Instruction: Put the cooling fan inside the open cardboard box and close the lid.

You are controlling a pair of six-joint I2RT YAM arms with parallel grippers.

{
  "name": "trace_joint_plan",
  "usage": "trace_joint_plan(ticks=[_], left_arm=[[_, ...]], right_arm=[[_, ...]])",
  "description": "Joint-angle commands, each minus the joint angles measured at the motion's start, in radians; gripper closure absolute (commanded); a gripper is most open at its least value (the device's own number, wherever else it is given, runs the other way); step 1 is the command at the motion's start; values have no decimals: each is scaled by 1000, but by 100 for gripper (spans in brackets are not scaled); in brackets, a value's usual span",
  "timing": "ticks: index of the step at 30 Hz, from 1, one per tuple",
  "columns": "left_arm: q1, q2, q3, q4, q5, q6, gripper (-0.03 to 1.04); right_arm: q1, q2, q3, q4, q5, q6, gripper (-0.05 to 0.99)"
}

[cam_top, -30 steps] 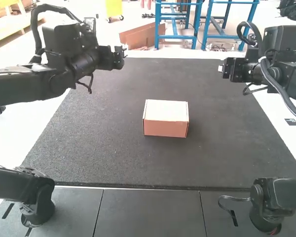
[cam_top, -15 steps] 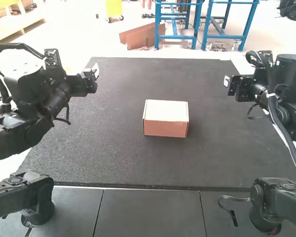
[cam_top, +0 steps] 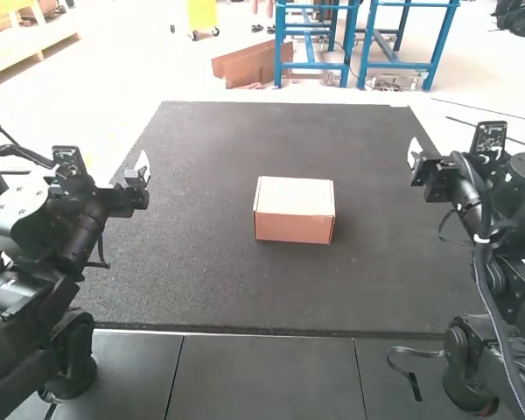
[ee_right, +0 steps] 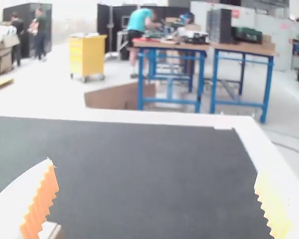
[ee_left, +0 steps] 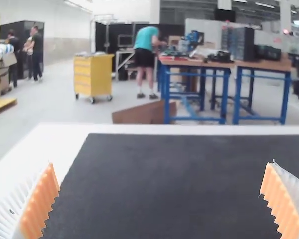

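A small cardboard box (cam_top: pixel 294 209) stands in the middle of the black mat (cam_top: pixel 201 245), its lid lying flat and shut. My left gripper (cam_top: pixel 105 164) hovers off the mat's left edge, well left of the box, with its white ribbed fingers spread wide. In the left wrist view the gripper (ee_left: pixel 157 209) is open, orange pads (ee_left: pixel 38 205) at both sides and only bare mat between them. My right gripper (cam_top: pixel 452 144) hangs by the mat's right edge, right of the box. It is open too in the right wrist view (ee_right: pixel 154 206), with nothing held.
The white tabletop (cam_top: pixel 114 140) borders the mat on the left, the right and the far side. Dark panels (cam_top: pixel 262 376) and both arm bases (cam_top: pixel 66 359) lie along the near edge.
Both arms have pulled back toward the near side and outward from the box; the left gripper dropped from the far left to the mat's left edge. The box has not moved.
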Motion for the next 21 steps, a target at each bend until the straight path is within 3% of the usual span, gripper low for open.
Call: trace_joint_plan(ticks=[1, 3, 5, 13, 16, 21], left_arm=[[2, -97, -35, -36, -6, 26, 5], [2, -166, -44, -93, -11, 58, 5], [3, -202, -41, -151, -11, 58, 5], [22, -197, -41, -219, -11, 57, 5], [22, -197, -41, -271, -11, 23, 6], [35, -197, -43, -286, -12, 22, 6]], right_arm=[[-14, -16, -37, 14, 3, -8, 2], [-14, -31, -63, 16, 4, -8, 2], [-14, -56, -86, 21, 3, -16, 2], [-5, -226, -163, -53, 3, -22, 2], [-6, -332, -189, -85, 1, -23, 2], [-18, -401, -195, -176, 17, -30, 2]])
